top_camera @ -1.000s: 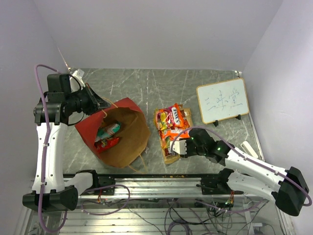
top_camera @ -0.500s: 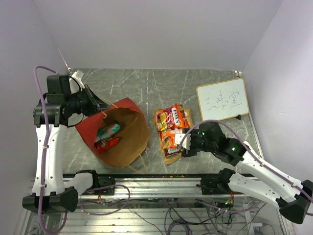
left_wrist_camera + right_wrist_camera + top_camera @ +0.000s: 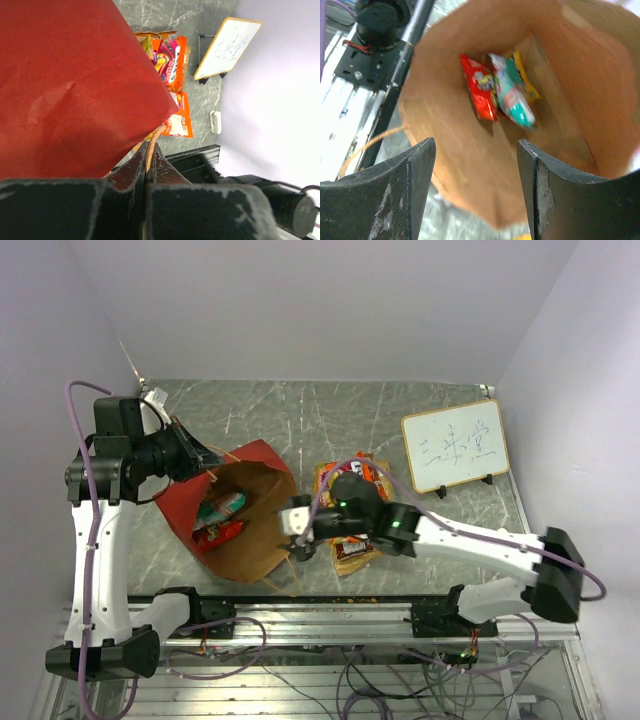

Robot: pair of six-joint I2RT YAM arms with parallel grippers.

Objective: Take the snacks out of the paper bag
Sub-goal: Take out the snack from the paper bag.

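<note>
The paper bag (image 3: pixel 183 506), red outside and brown inside, lies with its mouth toward the right. My left gripper (image 3: pixel 205 462) is shut on its twine handle (image 3: pixel 153 141) and holds the upper rim up. A red snack (image 3: pixel 479 90), a teal one (image 3: pixel 512 92) and a yellow one (image 3: pixel 528 86) lie deep inside the bag (image 3: pixel 570 105); the teal one (image 3: pixel 222 507) and the red one (image 3: pixel 222 532) also show from above. My right gripper (image 3: pixel 298 530) hovers open at the mouth, nothing between its fingers (image 3: pixel 422 165). More snacks (image 3: pixel 352 552) lie in a pile right of the bag, partly under my right arm.
A white framed whiteboard (image 3: pixel 455 445) stands at the back right. A small white object (image 3: pixel 505 540) lies near the right edge. The metal rail (image 3: pixel 300 605) runs along the near edge. Walls close in on both sides.
My right arm has swung left from the snack pile to the bag's mouth and its jaws have opened wider. The left gripper keeps its hold on the handle, barely shifted.
</note>
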